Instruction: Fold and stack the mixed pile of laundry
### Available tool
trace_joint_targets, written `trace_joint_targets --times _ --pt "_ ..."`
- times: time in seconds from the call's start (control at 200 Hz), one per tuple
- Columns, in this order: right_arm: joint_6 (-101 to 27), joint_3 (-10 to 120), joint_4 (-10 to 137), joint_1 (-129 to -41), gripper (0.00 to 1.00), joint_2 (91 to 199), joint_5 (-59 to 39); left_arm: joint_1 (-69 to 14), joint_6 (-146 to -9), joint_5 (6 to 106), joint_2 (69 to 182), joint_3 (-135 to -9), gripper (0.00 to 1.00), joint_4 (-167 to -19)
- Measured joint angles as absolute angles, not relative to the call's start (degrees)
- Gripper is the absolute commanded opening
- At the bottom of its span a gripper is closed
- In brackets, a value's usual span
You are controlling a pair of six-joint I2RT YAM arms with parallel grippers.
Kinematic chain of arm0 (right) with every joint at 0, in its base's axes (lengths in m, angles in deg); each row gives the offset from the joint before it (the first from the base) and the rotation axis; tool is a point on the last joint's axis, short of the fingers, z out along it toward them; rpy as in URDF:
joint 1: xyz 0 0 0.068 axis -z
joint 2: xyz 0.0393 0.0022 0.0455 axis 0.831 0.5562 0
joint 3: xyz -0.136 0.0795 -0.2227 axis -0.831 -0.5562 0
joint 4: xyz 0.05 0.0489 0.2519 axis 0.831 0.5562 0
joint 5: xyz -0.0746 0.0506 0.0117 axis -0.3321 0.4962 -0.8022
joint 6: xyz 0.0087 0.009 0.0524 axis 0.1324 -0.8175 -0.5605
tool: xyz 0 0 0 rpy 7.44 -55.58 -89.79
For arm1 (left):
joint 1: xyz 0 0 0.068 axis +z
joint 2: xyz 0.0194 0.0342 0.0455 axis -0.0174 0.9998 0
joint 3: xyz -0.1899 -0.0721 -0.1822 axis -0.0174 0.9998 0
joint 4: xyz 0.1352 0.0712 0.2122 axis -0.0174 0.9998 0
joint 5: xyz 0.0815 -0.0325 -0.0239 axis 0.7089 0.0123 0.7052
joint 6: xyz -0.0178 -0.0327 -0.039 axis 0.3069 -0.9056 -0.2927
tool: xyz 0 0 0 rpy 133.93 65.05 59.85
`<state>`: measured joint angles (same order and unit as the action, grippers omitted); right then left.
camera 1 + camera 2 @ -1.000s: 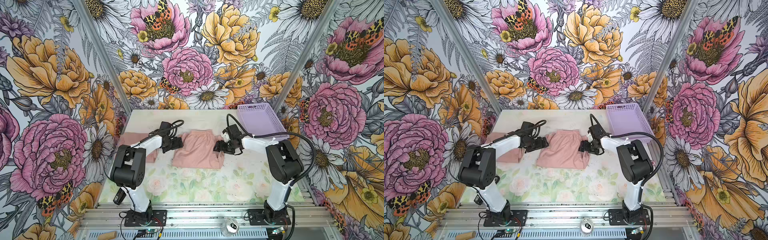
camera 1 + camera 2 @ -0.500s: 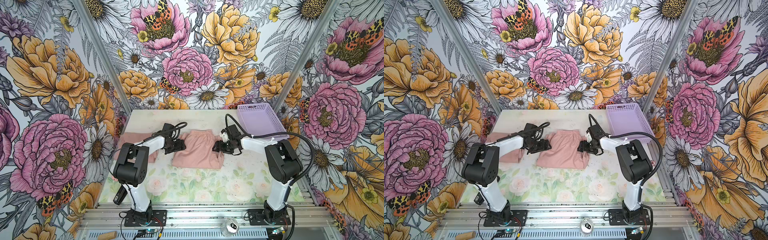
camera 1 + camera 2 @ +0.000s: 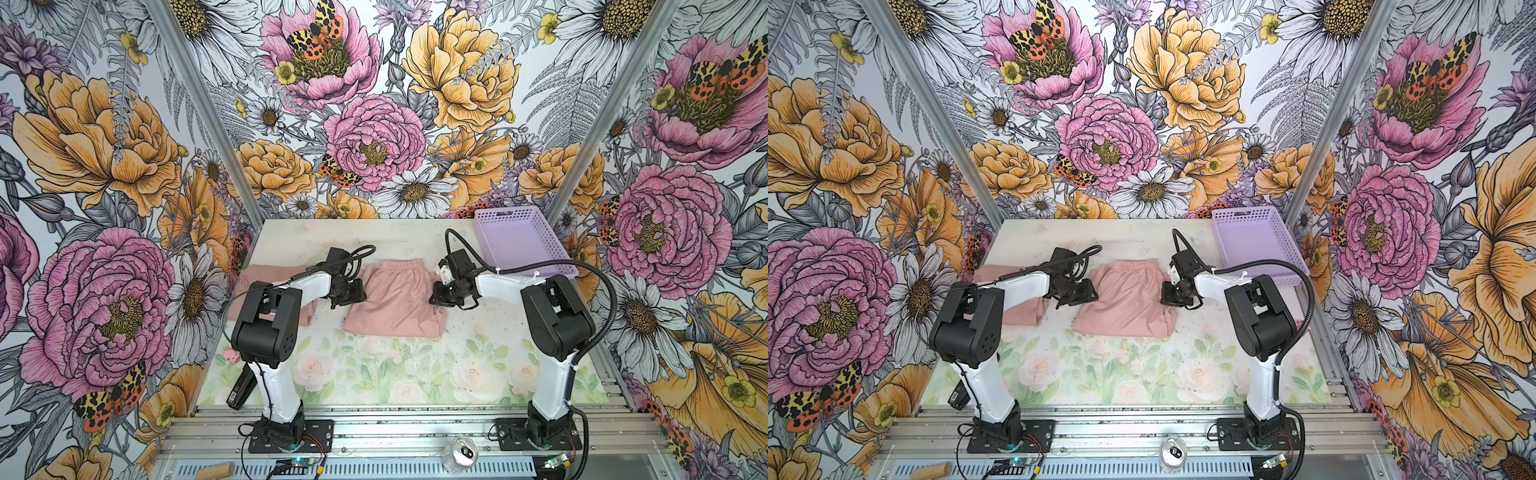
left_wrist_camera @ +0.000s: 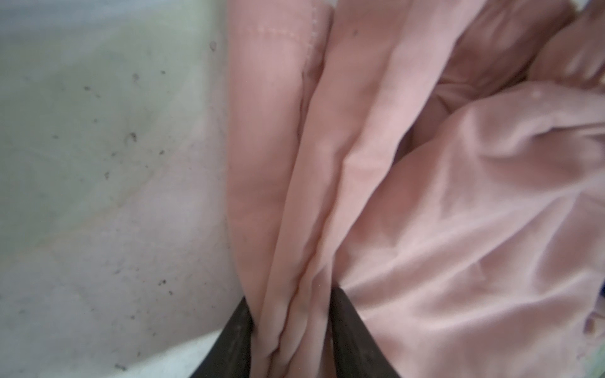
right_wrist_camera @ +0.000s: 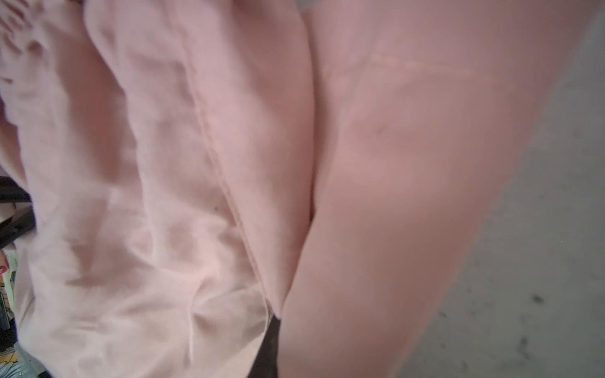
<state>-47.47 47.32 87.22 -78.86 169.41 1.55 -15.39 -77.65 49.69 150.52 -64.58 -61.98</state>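
The plain pink shorts [image 3: 395, 301] [image 3: 1125, 301] lie flat mid-table, waistband toward the back wall. My left gripper [image 3: 360, 291] [image 3: 1090, 293] sits low at their left edge. In the left wrist view it [image 4: 291, 301] is shut on a bunch of pink folds [image 4: 458, 196], with a black finger on each side. My right gripper [image 3: 436, 293] [image 3: 1167, 296] is at the shorts' right edge. In the right wrist view one dark fingertip [image 5: 271, 340] shows, pinching the cloth [image 5: 393, 196]; the other is hidden under it. A second pink garment [image 3: 257, 276] [image 3: 1021, 311] lies folded at the left, partly under my left arm.
A lavender perforated basket [image 3: 519, 241] [image 3: 1254, 237] stands at the back right corner. A black hand-held device [image 3: 241, 388] leans at the front left table edge. A can [image 3: 459, 453] stands on the metal rail in front. The table has a floral print surface [image 3: 395, 370].
Both grippers stood open beside the shorts and have now shut on the left and right edges. The left gripper has edged right onto the cloth.
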Motion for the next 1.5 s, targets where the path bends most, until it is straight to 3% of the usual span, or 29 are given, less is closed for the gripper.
trace_joint_targets --times 0.15,0.315,0.696,1.501 --pt "-48.1 47.3 87.3 -78.7 0.0 169.5 1.6 -15.4 -77.6 49.7 151.1 -64.9 0.15 -62.1" --pt "-48.1 47.3 87.3 -78.7 0.0 169.5 2.2 -15.4 -78.1 49.6 151.4 -64.9 0.0 -62.1" --pt "-50.5 48.3 87.7 -80.5 0.0 169.5 5.6 -12.3 -79.0 48.1 150.8 -64.9 0.0 -61.0" --pt "-58.9 58.9 86.8 -87.8 0.0 169.3 9.7 -0.3 -75.3 47.4 134.9 -67.3 0.0 -48.4"
